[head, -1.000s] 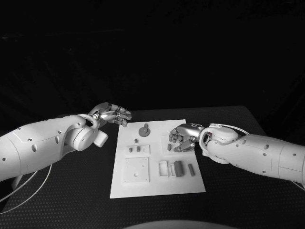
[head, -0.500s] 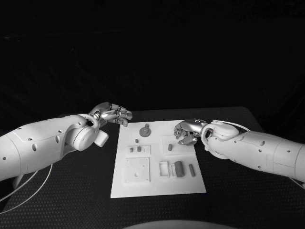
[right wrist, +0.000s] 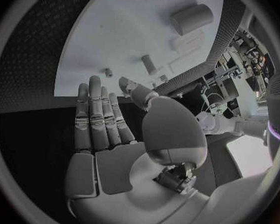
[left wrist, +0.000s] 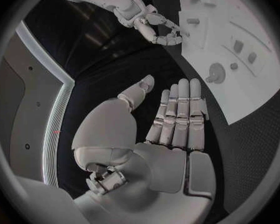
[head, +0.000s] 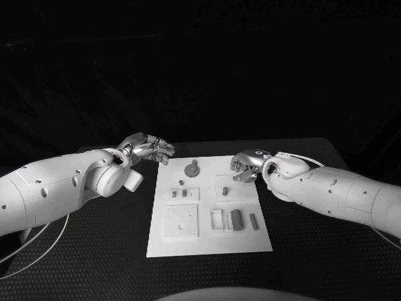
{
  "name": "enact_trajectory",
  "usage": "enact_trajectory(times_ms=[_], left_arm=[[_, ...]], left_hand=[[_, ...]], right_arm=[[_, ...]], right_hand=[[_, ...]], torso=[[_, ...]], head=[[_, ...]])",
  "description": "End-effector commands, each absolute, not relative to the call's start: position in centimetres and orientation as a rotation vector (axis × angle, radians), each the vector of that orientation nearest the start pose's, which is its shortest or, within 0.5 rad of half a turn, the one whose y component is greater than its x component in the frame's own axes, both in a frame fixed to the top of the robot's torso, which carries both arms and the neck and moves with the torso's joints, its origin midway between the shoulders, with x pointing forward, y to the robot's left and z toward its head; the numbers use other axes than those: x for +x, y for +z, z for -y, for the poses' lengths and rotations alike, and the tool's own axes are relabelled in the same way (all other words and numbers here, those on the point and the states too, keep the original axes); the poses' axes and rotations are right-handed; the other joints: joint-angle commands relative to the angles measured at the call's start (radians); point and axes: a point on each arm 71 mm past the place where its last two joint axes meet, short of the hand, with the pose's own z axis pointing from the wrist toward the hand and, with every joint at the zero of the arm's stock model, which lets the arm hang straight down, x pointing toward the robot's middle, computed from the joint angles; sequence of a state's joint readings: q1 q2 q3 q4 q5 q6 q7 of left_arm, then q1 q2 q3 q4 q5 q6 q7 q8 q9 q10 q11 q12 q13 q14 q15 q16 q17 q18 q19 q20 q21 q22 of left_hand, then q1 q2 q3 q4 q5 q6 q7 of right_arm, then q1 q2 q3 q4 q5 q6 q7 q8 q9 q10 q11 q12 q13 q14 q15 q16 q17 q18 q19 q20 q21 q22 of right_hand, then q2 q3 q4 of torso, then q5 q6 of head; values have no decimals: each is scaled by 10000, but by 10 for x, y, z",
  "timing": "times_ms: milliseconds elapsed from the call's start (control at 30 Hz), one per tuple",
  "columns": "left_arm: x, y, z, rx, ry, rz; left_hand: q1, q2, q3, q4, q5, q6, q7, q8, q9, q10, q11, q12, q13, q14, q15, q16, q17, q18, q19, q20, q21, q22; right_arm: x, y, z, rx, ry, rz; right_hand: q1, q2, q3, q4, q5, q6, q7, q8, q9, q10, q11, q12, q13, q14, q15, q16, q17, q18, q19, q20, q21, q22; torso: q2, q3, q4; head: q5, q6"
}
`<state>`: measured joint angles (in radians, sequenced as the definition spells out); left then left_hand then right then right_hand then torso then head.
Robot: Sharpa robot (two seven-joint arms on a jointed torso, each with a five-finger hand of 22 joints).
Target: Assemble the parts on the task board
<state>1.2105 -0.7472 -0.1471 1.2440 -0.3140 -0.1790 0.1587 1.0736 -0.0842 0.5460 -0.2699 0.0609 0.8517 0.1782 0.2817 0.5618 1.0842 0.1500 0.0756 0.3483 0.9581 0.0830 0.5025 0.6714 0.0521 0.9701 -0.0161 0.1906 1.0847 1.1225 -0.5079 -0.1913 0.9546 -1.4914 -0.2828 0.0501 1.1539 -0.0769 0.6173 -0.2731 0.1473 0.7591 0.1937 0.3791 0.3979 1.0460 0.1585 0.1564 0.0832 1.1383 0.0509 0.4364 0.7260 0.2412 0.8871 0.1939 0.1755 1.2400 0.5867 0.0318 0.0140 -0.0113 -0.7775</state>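
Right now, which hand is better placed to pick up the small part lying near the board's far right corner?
Right. The right hand hovers open over the task board close to that small part. The left hand, also empty, sits off the board's far left edge, nearer the round part.

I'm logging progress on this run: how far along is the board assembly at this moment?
Early, by the look of it. Several small parts lie loose on the task board, and a round part sits near its far end; whether any is already seated I cannot tell. Nothing is in hand: the left hand hangs off the board's far-left corner, and the right hand hovers at its far-right edge, fingers extended, palm bare. Assembly remains.
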Motion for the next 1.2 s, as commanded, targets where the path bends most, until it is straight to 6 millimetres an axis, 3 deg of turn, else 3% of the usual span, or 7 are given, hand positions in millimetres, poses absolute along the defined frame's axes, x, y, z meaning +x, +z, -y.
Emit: enact_trajectory(times_ms=[33, 467, 700, 1200], left_arm=[[519, -237, -237, -8966, -12017, -17876], [518, -235, -237, -8956, -12061, -17851], [517, -235, -236, -8939, -12107, -17863], [517, -233, -236, -8907, -12135, -17817]], left_hand=[[-88, 45, -58, 20, 1, 42, 17, 17, 17, 26, -54, 45, -11, 55, 40, -48, 15, 96, -17, 27, -62, 13], [-138, 59, -78, 74, 7, 52, 11, 20, 16, 26, -56, 54, -23, 88, 30, -66, 70, 106, 11, 22, -66, 27], [-148, 58, -81, 84, 9, 58, 8, 23, 17, 28, -57, 58, -26, 88, 30, -76, 82, 107, 11, 22, -71, 29], [-159, 50, -88, 95, 9, 62, 5, 24, 16, 29, -59, 62, -31, 87, 30, -94, 103, 108, 9, 22, -80, 33]], right_arm=[[535, -302, 193, -3176, 4286, -18320], [534, -308, 183, -3346, 4426, -18541], [534, -311, 183, -3375, 4298, -18778], [531, -319, 182, -3586, 4127, -19104]], right_hand=[[-48, 186, 23, 55, 9, 194, 15, 99, 18, 214, -63, 64, 57, 168, -76, 123, 101, 206, 191, -38, 11, 52], [-226, 203, 39, 162, 8, 575, -120, 196, 11, 626, -233, 168, 223, 351, -228, 451, 293, 206, 518, -161, 67, 204], [-238, 210, 42, 152, 8, 642, -145, 216, 18, 695, -258, 182, 257, 372, -250, 484, 308, 206, 560, -177, 68, 230], [-232, 186, 45, 106, 9, 673, -160, 216, 18, 718, -270, 173, 277, 362, -260, 495, 314, 206, 564, -186, 51, 248]], torso=[[31, 0, 26], [25, 9, 18], [31, -5, 14], [26, 6, 9]], head=[[-10, -31], [43, -161], [55, -209], [81, -273]])
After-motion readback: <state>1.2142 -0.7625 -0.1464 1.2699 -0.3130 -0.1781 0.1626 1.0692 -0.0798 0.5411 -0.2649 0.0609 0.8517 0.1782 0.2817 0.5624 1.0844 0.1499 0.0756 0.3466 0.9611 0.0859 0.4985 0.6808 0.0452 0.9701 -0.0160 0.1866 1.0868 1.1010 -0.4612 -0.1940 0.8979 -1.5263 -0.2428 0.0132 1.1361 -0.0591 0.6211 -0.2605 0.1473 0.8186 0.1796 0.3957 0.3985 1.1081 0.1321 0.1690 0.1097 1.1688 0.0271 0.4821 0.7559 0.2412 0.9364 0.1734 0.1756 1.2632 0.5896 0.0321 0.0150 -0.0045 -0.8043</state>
